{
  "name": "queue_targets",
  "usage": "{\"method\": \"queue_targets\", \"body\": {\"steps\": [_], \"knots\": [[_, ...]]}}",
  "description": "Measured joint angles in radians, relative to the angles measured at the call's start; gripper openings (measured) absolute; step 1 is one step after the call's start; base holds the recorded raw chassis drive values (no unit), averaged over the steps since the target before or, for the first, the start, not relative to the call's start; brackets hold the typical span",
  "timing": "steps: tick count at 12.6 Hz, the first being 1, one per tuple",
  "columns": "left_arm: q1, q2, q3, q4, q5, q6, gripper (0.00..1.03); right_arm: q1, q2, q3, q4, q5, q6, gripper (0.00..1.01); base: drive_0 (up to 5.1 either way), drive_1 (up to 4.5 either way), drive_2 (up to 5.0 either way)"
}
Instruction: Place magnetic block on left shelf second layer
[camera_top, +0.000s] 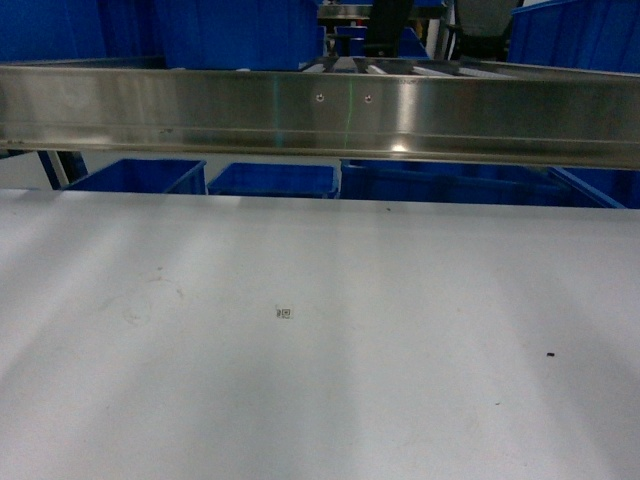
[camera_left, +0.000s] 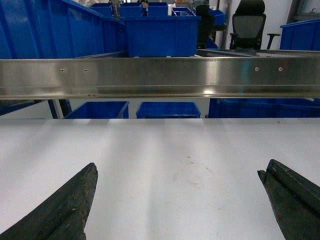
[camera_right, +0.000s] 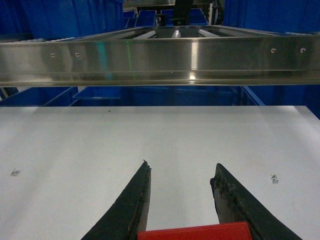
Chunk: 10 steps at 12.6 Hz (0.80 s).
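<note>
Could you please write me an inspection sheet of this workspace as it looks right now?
Surface: white table, faintly scuffed, with small dark specks and a tiny square mark.
Job's things: red magnetic block sits between the right gripper's fingers at the bottom edge of the right wrist view; the left shelf cannot be identified in these views.
Clutter: nothing seen.
Grippers: left gripper open wide and empty above the table; right gripper with fingers around the block, contact unclear.
Cables: nothing seen.
Surroundings: steel rail across the table's far edge, roller tracks behind it, blue crates, black office chair.
</note>
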Motion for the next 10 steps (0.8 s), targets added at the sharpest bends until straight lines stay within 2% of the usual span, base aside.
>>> {"method": "queue_targets", "body": {"steps": [3, 10], "knots": [[0.0, 0.0, 0.0, 0.0, 0.0, 0.0, 0.98, 0.0, 0.0, 0.0, 0.0, 0.0, 0.0, 0.32, 0.0, 0.0, 0.0], [0.001, 0.0, 0.0, 0.001, 0.0, 0.0, 0.98, -0.005, 0.0, -0.002, 0.001, -0.002, 0.0, 0.32, -5.0, 2.48, 2.5]]}}
